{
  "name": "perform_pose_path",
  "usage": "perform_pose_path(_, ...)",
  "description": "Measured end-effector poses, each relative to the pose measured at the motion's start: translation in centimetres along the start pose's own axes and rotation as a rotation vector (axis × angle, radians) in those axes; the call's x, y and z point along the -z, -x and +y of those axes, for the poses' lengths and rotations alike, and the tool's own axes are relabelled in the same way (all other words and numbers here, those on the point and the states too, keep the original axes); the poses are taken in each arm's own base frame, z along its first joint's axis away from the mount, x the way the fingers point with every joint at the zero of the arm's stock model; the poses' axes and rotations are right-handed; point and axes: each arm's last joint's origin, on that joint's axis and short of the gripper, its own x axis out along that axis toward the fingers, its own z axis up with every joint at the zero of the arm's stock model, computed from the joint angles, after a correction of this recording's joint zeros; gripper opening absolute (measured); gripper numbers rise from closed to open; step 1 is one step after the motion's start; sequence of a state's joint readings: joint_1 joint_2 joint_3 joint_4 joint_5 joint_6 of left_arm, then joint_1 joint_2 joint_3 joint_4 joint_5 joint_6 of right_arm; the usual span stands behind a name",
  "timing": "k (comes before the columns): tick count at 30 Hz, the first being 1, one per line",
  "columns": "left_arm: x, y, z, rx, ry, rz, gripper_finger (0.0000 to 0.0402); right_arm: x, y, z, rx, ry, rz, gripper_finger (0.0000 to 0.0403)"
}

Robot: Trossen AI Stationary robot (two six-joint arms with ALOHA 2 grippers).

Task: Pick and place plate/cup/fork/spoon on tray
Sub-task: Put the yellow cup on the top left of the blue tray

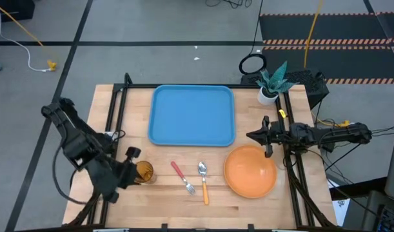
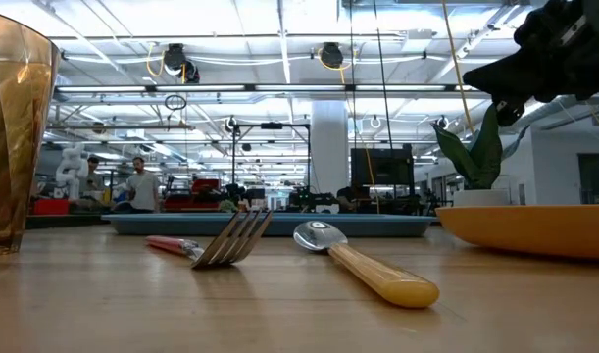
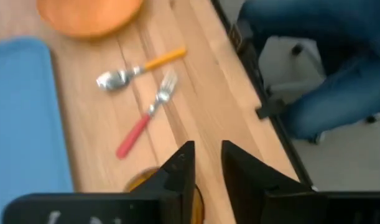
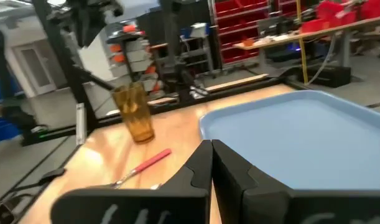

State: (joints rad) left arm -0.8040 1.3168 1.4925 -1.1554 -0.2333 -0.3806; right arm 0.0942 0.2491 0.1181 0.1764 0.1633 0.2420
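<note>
Left gripper (image 1: 131,169) raised at table's front-left, cup (image 1: 144,171) below fingertips. Beyond cup: fork (image 1: 182,177), then spoon (image 1: 203,181), narrow bare wood between. Right gripper (image 1: 264,136) over plate (image 1: 249,171) rim; tray (image 1: 192,115) just ahead, bare inside. Plant (image 1: 271,80) behind, near table's corner.

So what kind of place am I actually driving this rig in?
Most likely a robotics lab or workshop rather than a home. The low view shows an open industrial ceiling with strip lights and people at benches in the background; the right wrist view shows red parts bins on shelving.
</note>
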Motion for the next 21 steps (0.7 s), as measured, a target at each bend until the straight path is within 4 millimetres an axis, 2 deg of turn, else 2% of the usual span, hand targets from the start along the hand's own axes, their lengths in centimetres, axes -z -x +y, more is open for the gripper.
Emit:
perform_pose_path(6,0.0,-2.3,-1.7,-0.011,0.025,0.084,0.0125,-0.6,-0.8,0.5,-0.034,0.010,-0.059,0.0000)
perform_pose_path(14,0.5,-4.3,-3.1,-0.054,0.057,0.174,0.0127,-0.7,-1.5,0.7,-0.039,0.031,-0.081,0.0000)
perform_pose_path(21,1.5,-6.3,-3.1,-0.196,0.082,0.327,0.0127,-0.7,-1.6,0.6,-0.013,0.042,-0.079,0.0000)
